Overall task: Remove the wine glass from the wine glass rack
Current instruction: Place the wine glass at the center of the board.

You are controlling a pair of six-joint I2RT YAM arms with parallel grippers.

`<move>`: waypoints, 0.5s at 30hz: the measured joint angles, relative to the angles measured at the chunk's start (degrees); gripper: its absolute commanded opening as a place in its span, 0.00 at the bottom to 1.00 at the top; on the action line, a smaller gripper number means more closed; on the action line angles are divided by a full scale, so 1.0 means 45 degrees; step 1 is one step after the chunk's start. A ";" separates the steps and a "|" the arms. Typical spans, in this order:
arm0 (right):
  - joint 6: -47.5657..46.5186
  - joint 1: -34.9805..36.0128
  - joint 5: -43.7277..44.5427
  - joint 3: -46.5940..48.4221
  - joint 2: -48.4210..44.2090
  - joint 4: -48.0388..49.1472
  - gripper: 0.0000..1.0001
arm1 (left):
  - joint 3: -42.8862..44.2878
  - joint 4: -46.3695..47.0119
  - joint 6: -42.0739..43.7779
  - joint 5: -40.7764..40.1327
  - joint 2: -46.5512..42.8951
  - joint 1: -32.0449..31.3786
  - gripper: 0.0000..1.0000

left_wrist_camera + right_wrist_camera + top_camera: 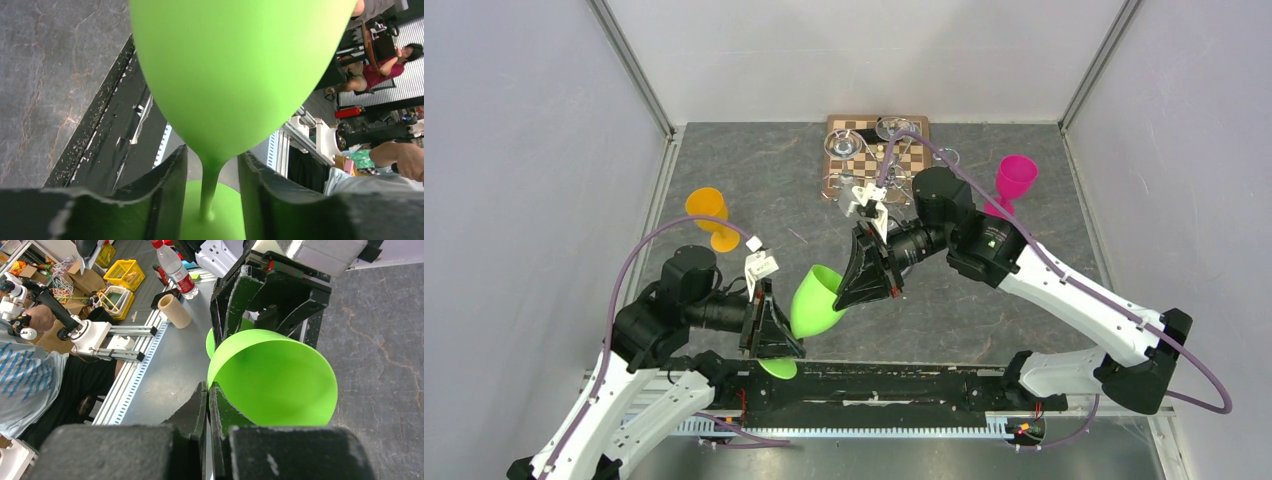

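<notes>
Left wrist view showed the left gripper (212,162) with its jaws standing apart on either side of the stem (208,187) of the green wine glass (235,70), a gap on each side and nothing clamped. Right wrist view showed the right gripper (207,392) with its jaws closed together on the rim of the bowl, pinching 1 thin wall. The glass lay tilted on its side in the air between the 2 arms, above the near edge of the counter (754,170), its foot out over the black rail there, well apart from the wine glass rack (845,144) on the chessboard (914,137) at the far edge.

The risk, as I judged it, was the single rim pinch. Smooth plastic and a foot hanging far from the grip could let the glass swing or slide out, then drop on the rail or off the near edge. A careless sweep could also knock the orange glass (709,210) or pink glass (1014,178).
</notes>
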 measured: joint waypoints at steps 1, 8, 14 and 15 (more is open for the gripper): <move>-0.0044 0.0039 0.0029 -0.0073 -0.0005 -0.0005 0.00 | 0.0000 -0.0015 -0.0005 -0.0102 0.0044 0.0000 0.59; -0.0588 0.0068 0.0515 -0.0204 -0.0214 -0.0578 0.00 | 0.0019 -0.0121 -0.0005 -0.0903 0.0131 0.0000 0.71; -0.2215 0.0068 0.1870 -0.0194 -0.0767 -0.2968 0.00 | 0.0277 -0.0194 -0.0005 -0.2370 0.0306 0.0000 0.73; -0.2424 0.0073 0.2200 -0.0194 -0.0884 -0.3342 0.00 | 0.0296 -0.0189 -0.0005 -0.2676 0.0311 0.0000 0.74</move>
